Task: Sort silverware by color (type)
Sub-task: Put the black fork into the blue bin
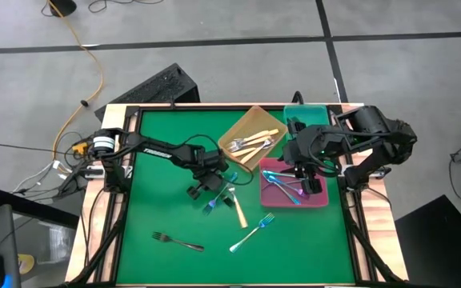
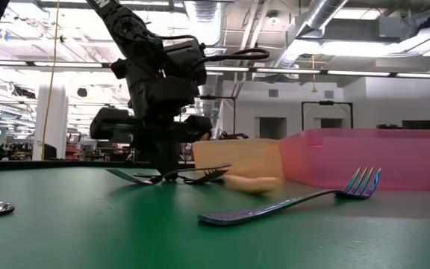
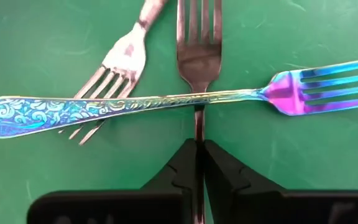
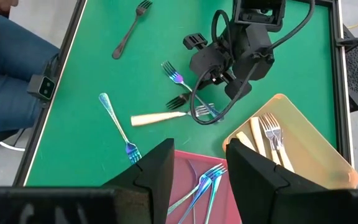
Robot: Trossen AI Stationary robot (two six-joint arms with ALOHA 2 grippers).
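Three forks lie crossed on the green mat. A black fork (image 3: 197, 56) points away from my left gripper (image 3: 197, 144), which is shut on its handle. An iridescent blue fork (image 3: 135, 106) lies across the black fork's neck. A cream-handled fork (image 3: 114, 68) with silver tines sits beside them. In the high view this pile is at mid-table under my left gripper (image 1: 213, 194). My right gripper (image 4: 201, 163) hangs open above the pink tray (image 1: 318, 200), which holds iridescent forks. My left gripper pinches the black fork's thin handle (image 3: 197, 124) between its two fingertips, just behind where the iridescent fork crosses it. The fingers come steeply from above and run along the handle. The fork lies flat on the mat, under the iridescent fork.
An orange tray (image 1: 246, 128) at the far middle holds cream-handled forks, and a teal tray (image 1: 314, 112) sits behind the right arm. A loose iridescent fork (image 1: 253, 234) and a black fork (image 1: 177, 241) lie toward the near edge. A seated person's legs (image 4: 8, 68) show beside the table.
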